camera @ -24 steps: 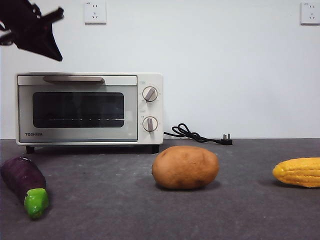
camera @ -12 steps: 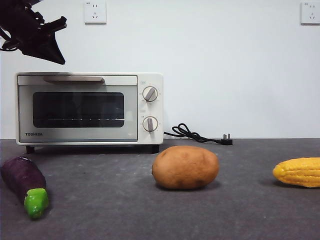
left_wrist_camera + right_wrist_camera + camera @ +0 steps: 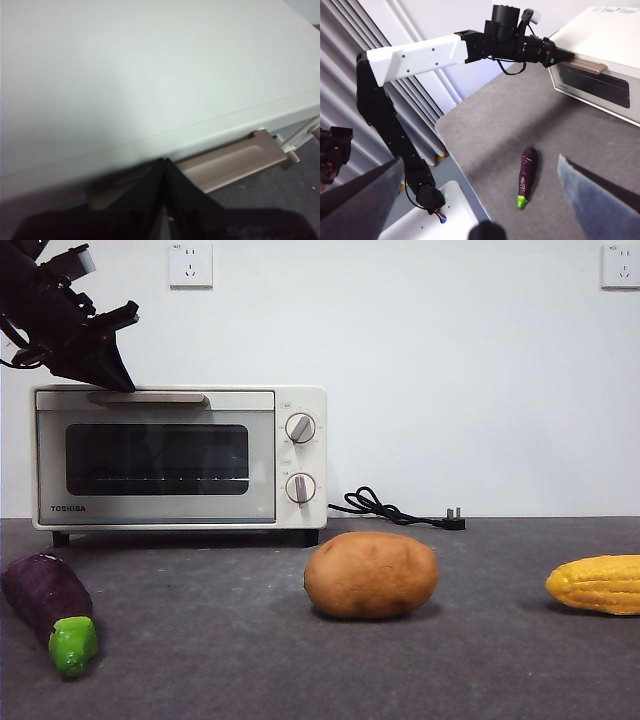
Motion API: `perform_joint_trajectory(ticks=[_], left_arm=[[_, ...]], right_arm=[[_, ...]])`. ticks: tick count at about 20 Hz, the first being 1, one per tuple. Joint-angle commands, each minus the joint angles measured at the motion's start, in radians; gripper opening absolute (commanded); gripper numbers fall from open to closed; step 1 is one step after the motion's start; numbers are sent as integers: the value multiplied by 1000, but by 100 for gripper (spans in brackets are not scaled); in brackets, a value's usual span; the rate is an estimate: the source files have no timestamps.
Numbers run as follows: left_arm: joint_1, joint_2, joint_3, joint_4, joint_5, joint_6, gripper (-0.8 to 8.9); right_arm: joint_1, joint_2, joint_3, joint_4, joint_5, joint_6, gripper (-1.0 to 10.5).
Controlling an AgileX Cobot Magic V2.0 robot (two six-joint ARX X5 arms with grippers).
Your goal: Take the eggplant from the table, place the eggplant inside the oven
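While the oven (image 3: 178,457) stood shut at the back of the counter (image 3: 460,660) in the front view, the left claw (image 3: 112,375) hung at its top left corner, tip just above the left end of the beige handle (image 3: 148,398). The eggplant (image 3: 50,610) lay on the counter near the left edge, green cap toward the camera, well apart from the oven's front. A potato (image 3: 371,574) sat mid-counter and a corn cob (image 3: 598,584) at the right edge, with bare grey surface between all three; a black cord (image 3: 395,509) trailed beside the oven. In the left wrist view, that claw's jaws stood pressed together with no gap, poised over the oven's front top edge, right above the handle (image 3: 235,165). In the right wrist view, the right claw (image 3: 480,200) was spread wide and held nothing, high over the counter's near corner; below it the eggplant (image 3: 526,176) lay alone on open surface, close to the counter's side edge, and the left claw (image 3: 555,54) reached to the oven (image 3: 605,65) handle's end.
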Motion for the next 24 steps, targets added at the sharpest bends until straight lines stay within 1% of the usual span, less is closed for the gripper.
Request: perform_joint_trajectory(ticks=[1,3,8,12,19,24], left_arm=[[3,29,2,-13,-4,11,-6],[3,29,2,-33,-1,11,-6],[-8,29,2,-105,76,11,-6],[-26,29,2,-168,76,11,-6],[-69,29,2,-293,77,37,-6],[-100,28,2,-356,120,37,-6]], right_arm=[[2,1,3,8,-2,-8,635],[2,2,3,8,-2,-10,634],[2,10,3,11,2,-13,634],[2,22,3,13,5,-14,634],[2,47,3,13,5,-14,634],[2,60,3,11,5,-14,634]])
